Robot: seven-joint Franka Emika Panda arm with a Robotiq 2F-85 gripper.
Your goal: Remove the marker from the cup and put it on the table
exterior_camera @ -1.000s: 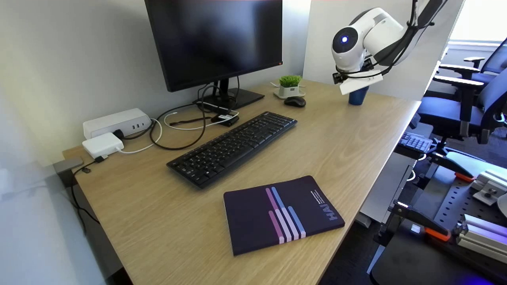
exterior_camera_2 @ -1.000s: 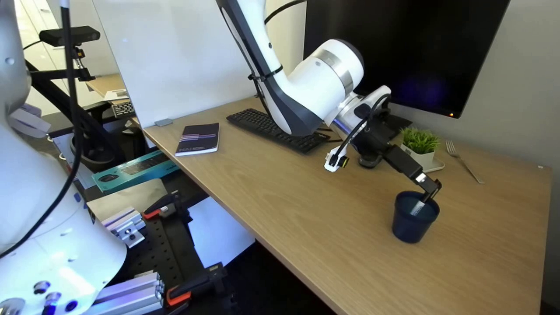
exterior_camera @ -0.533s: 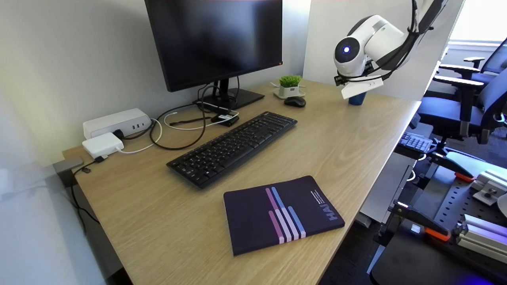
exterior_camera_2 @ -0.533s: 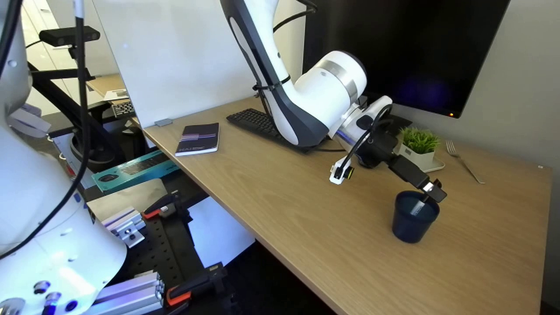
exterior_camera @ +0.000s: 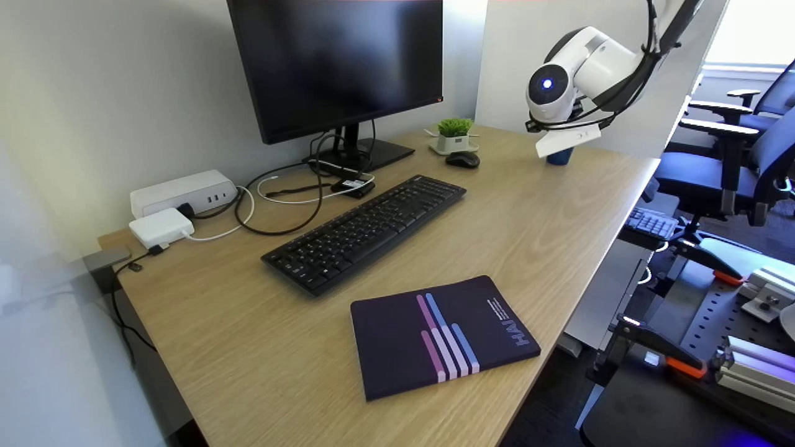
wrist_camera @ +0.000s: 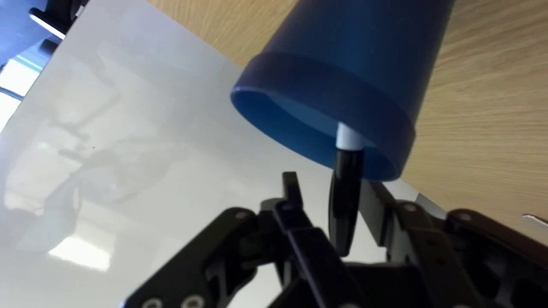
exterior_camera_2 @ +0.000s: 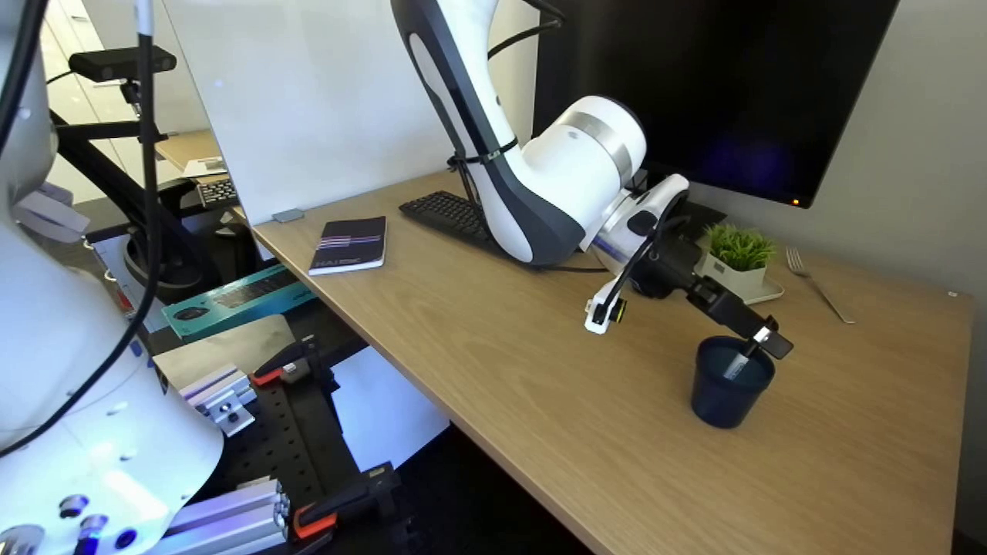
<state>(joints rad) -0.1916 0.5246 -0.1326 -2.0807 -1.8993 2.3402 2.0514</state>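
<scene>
The dark blue cup (exterior_camera_2: pixel 725 397) stands upright on the wood-grain table (exterior_camera_2: pixel 501 331); in an exterior view only a small part of the cup (exterior_camera: pixel 559 156) shows beneath the wrist. Leaning inside it is the marker (exterior_camera_2: pixel 736 365), with a light body. In the wrist view the black end of the marker (wrist_camera: pixel 346 192) sticks out past the rim, between the fingers of my gripper (wrist_camera: pixel 329 181). Daylight shows between it and the left finger (wrist_camera: pixel 289 184); whether it touches the right pad I cannot tell. My jaws are part-way apart, low over the cup's mouth.
A white pot with a green plant (exterior_camera_2: pixel 736 262) and a fork (exterior_camera_2: pixel 819 287) lie behind the cup. The mouse (exterior_camera: pixel 463 159), keyboard (exterior_camera: pixel 366 230) and dark notebook (exterior_camera: pixel 444 338) rest farther along. A monitor (exterior_camera_2: pixel 709 85) stands at the back.
My arm has come down so that the gripper sits lower over the cup, around the marker's end. Its fingers have drawn closer together. Cup and marker have stayed in place.
</scene>
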